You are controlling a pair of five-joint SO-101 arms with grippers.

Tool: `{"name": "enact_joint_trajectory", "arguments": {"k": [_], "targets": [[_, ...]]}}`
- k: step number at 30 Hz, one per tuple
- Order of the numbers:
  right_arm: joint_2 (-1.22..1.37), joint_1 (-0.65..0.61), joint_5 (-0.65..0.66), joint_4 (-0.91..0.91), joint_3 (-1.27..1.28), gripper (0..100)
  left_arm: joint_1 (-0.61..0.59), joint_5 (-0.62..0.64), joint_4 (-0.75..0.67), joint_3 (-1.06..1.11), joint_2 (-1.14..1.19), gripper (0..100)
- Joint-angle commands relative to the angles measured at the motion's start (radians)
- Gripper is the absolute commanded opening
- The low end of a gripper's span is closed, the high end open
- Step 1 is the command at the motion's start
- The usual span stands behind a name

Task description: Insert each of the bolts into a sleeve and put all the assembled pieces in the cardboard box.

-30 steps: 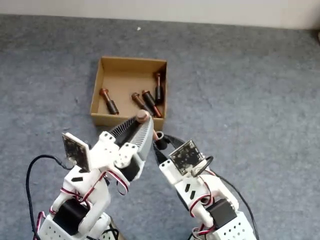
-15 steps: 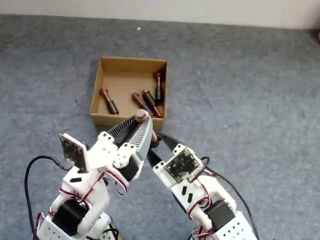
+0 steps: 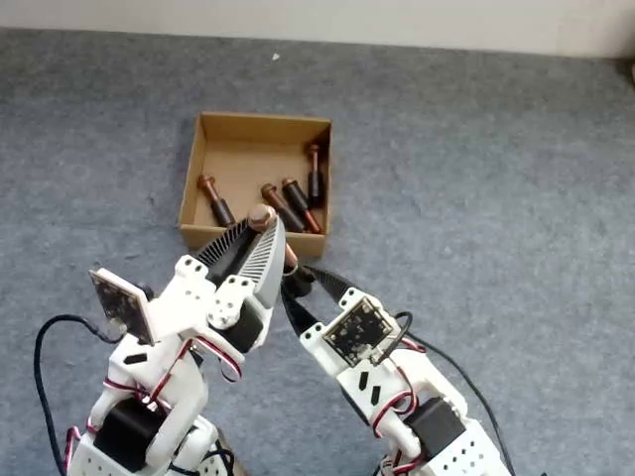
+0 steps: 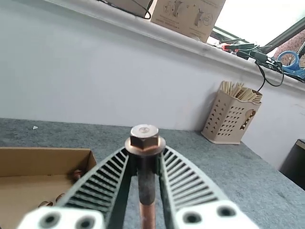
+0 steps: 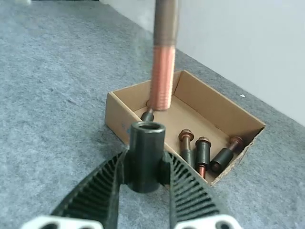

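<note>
Both arms have shifted left along the near wall of the cardboard box (image 3: 191,188). From above, the left fingers (image 3: 263,260) clamp the bolt (image 3: 261,217), with the right fingers (image 3: 335,285) just beside.

Left wrist: the fingers pinch the shank under the head.

Right wrist: the fingers grip the sleeve (image 5: 145,155) bore-up. The bolt's threaded end hangs just above the bore, its axis near vertical and slightly off-centre.

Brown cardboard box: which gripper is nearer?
Left. The left gripper, holding the copper bolt, is at the box's near wall; the right gripper, holding the black sleeve, sits farther back.
</note>
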Motion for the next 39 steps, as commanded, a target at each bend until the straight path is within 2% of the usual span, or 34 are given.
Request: {"name": "enact_joint_trajectory", "arguments": {"k": [1, 10, 21, 29, 39], "targets": [[-0.022, 0.007, 0.006, -0.027, 0.102, 0.4, -0.007, 0.005, 0.003, -0.054, -0.005, 1], [-0.024, 0.007, 0.008, -0.027, 0.099, 0.4, -0.007, 0.005, 0.101, -0.058, -0.005, 1], [-0.024, -0.007, 0.008, -0.091, 0.097, 0.4, -0.008, 0.005, 0.109, -0.053, -0.005, 1], [-0.024, -0.064, 0.008, -0.091, 0.097, 0.4, -0.007, 0.005, 0.103, 0.008, -0.005, 1], [-0.024, -0.048, 0.006, -0.113, 0.097, 0.4, -0.007, -0.002, 0.109, 0.024, -0.005, 1]]}}
